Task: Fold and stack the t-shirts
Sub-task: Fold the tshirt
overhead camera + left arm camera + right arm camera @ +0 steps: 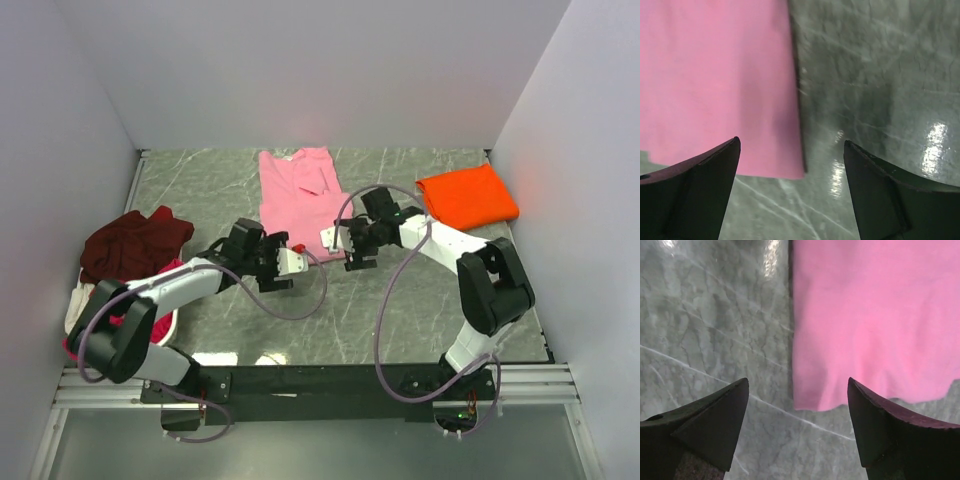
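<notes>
— While the maroon shirt point(135, 243) lies heaped well left of the pink shirt point(298, 190), where is the left pincer point(790, 144)?
— Spread wide over the pink shirt's near corner, gripping nothing.
— And the right pincer point(798, 382)?
— Equally agape, at the pink shirt's other near corner. The orange shirt point(467, 195) sits folded to its right on the tabletop point(420, 290).

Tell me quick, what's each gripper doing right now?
Left gripper: jaws open, holding nothing, over a corner of the pink t-shirt.
Right gripper: jaws open, holding nothing, over another corner of it.
</notes>
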Robot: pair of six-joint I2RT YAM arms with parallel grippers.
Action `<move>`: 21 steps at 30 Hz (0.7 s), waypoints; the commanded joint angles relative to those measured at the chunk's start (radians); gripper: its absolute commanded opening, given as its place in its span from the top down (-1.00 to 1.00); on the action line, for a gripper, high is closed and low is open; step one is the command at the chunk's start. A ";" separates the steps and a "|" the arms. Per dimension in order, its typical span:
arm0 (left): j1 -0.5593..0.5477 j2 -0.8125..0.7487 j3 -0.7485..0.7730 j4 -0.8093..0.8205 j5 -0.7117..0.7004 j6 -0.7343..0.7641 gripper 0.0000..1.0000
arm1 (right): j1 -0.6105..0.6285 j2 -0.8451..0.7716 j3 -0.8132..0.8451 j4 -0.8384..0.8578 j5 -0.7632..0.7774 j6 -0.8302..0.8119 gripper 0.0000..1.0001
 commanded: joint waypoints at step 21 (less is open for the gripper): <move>0.052 0.243 0.028 0.154 -0.111 0.033 0.62 | 0.043 0.191 0.079 0.152 0.214 0.023 0.27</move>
